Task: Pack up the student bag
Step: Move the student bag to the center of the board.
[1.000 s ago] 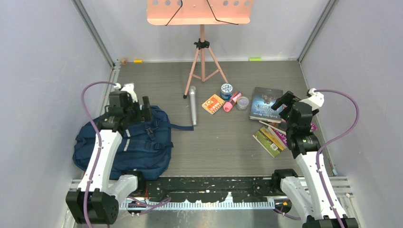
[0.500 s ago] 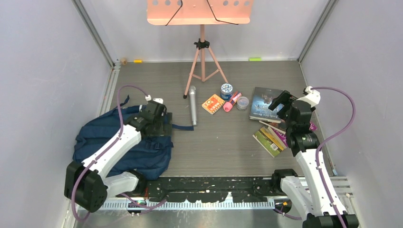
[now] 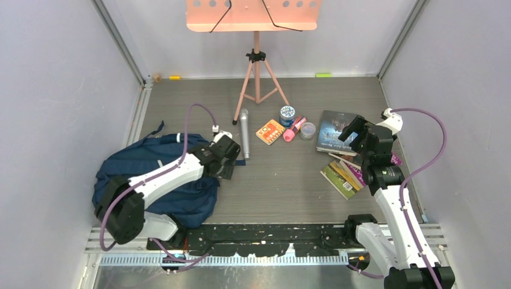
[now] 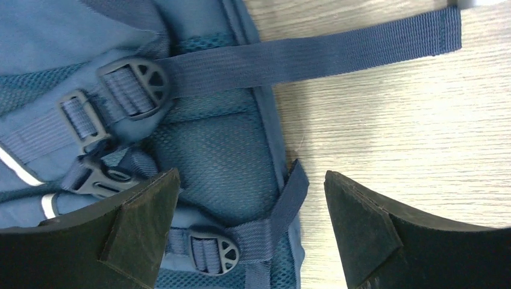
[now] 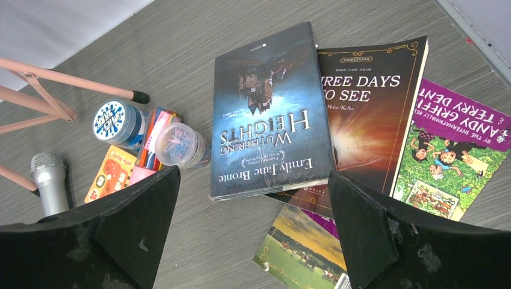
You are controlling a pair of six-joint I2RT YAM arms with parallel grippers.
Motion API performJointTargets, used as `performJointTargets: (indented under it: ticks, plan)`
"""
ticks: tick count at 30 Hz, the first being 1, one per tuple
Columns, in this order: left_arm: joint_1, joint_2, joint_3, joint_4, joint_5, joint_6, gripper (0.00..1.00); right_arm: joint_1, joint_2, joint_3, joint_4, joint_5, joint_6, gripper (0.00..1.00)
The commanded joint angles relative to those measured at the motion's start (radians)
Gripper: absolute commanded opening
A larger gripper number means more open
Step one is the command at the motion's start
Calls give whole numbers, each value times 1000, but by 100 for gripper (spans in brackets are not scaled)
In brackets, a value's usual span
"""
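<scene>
right claw [image 5: 251, 176]: jaws wide apart, above the table. Dead ahead: Wuthering Heights book [image 5: 271, 114], its right edge lying over Three Days to See book [image 5: 367, 120]. Purple-green paperback [image 5: 458, 150] past the right finger. Ahead-left: clear tub [image 5: 181, 144], blue-lidded jar [image 5: 117, 122], orange card [image 5: 108, 174], microphone [image 5: 48, 186].

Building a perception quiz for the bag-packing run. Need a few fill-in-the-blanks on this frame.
1. The student bag lies on the ____ side of the table.
2. The left claw hangs over the bag's straps with its jaws ____.
3. Below the right claw, the top book is titled Wuthering ____.

Missing words: left; open; Heights.
</scene>
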Motion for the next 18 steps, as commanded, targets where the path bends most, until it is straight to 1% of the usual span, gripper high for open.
performJointTargets:
  ticks: [1, 4, 9, 13, 15, 18]
  plan:
    - [-39, 64, 57, 23, -66, -23, 92, 4, -1, 54, 12, 15, -9, 100]
    - [-48, 98, 53, 28, -88, -27, 87, 3, 1, 54, 9, 17, -9, 100]
    - [-48, 173, 67, 3, -126, -41, 87, 4, 5, 56, 7, 14, -8, 100]
    - [-46, 217, 77, 19, -104, -33, 87, 3, 7, 58, 5, 12, -8, 100]
    - [-46, 258, 99, -6, -96, -40, 83, 3, 7, 60, 2, 13, -9, 100]
    - [-46, 307, 131, -45, -102, -57, 70, 2, 2, 61, -3, 17, -11, 100]
